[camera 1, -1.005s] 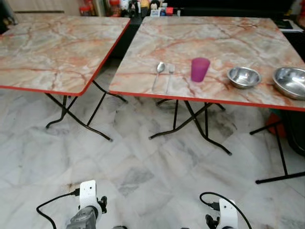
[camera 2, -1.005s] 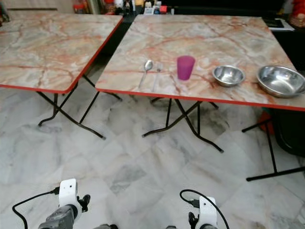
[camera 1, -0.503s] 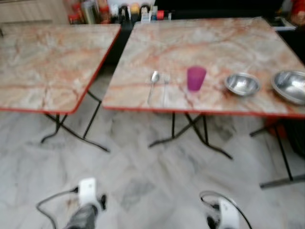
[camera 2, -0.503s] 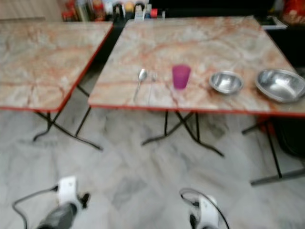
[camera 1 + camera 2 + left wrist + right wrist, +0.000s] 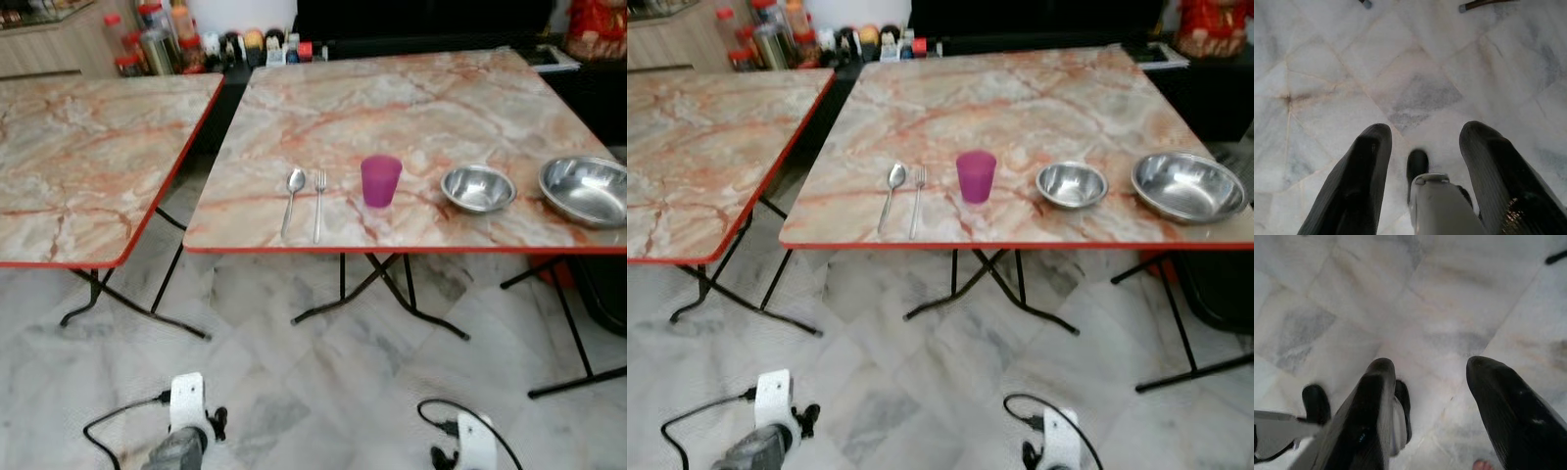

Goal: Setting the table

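While both hands, left & right, hang spread over the floor, spoon, fork, cup & 2 bowls lie on the table.

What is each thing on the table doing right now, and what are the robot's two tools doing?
Spoon: lying flat, beside the fork.
Fork: lying flat.
Purple cup: upright.
Small bowl: right way up, looks empty.
Big bowl: right way up, looks empty.
Left tool: open, holding nothing, above the floor.
Right tool: open, holding nothing.

Table far half bare (near edge crowded).
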Robot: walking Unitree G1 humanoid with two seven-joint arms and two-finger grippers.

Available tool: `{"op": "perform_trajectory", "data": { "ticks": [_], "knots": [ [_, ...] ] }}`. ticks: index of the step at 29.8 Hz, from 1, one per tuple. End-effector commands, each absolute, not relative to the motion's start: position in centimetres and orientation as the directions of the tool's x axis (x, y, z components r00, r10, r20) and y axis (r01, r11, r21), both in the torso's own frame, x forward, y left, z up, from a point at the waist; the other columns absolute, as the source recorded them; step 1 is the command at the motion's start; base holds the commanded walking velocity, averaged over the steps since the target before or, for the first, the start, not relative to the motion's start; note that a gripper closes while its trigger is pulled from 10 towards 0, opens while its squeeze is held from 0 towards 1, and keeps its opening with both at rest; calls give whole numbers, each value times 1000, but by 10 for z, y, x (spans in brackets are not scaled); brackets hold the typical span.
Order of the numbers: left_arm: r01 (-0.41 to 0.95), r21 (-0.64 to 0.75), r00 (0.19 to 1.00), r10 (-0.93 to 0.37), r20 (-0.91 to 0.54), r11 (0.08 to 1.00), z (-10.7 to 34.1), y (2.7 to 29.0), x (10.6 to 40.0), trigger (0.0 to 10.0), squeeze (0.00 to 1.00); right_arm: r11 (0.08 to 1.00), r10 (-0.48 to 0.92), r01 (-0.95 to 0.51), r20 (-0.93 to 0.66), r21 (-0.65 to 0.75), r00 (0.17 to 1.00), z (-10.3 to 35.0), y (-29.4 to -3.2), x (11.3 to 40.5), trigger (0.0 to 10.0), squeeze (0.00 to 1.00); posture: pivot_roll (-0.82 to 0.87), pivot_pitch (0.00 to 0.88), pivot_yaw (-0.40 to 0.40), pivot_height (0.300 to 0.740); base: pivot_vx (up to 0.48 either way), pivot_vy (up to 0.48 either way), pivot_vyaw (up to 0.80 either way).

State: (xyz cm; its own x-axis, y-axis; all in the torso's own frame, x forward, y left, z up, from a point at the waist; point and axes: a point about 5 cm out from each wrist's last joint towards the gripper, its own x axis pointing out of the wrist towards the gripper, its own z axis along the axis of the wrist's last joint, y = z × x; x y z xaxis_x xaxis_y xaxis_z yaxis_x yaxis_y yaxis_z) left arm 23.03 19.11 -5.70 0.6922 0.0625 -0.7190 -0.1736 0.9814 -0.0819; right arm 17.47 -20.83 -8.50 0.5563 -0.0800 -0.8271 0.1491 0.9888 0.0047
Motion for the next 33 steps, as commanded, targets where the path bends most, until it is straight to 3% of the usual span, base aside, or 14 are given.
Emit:
{"op": "perform_trajectory", "data": {
  "ticks": [1,18,33],
  "knots": [
    [-183,-57,676,84,-732,981,-58,201,226,10000,0,989,-53,143,-828,33,558,-86,-197,177,10000,0,-75,119,30,711,319,0,0],
    [-181,-60,670,78,-739,982,-60,201,224,10000,0,989,-55,143,-827,31,560,-86,-197,177,10000,0,-73,123,31,711,324,0,0],
    [-169,-27,664,94,-742,985,-60,202,223,10000,0,990,-53,138,-829,30,556,-86,-197,177,10000,0,-82,141,32,711,0,0,0]
  ]
}}
